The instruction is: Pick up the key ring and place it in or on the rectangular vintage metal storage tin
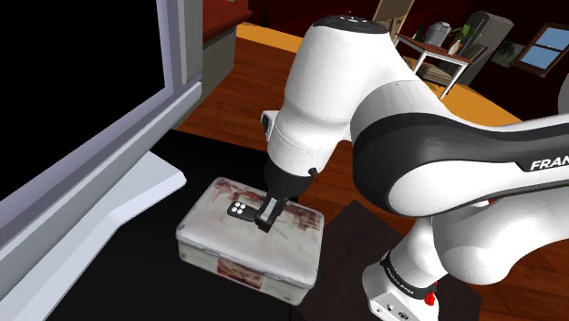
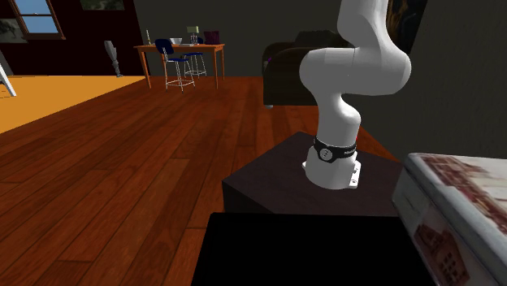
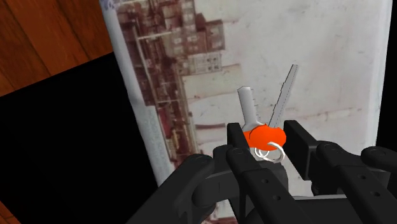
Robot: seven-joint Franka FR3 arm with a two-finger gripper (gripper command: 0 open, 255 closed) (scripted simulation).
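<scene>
Holding key ring over tin lid, hand clamped on orange tag. Best lower gently mid-lid until keys touch, then release, away from rim.

Screen: large, grey-framed, black-faced, standing at the shoulder view's left on a wide grey foot.
Tabletop: black.
Floor: reddish-brown wood planks, with an orange area at the second exterior view's left.
Far table: wooden, with two blue chairs at it.
Sofa: dark, by the back wall.
Window: blue panes, in the second exterior view's upper left corner.
</scene>
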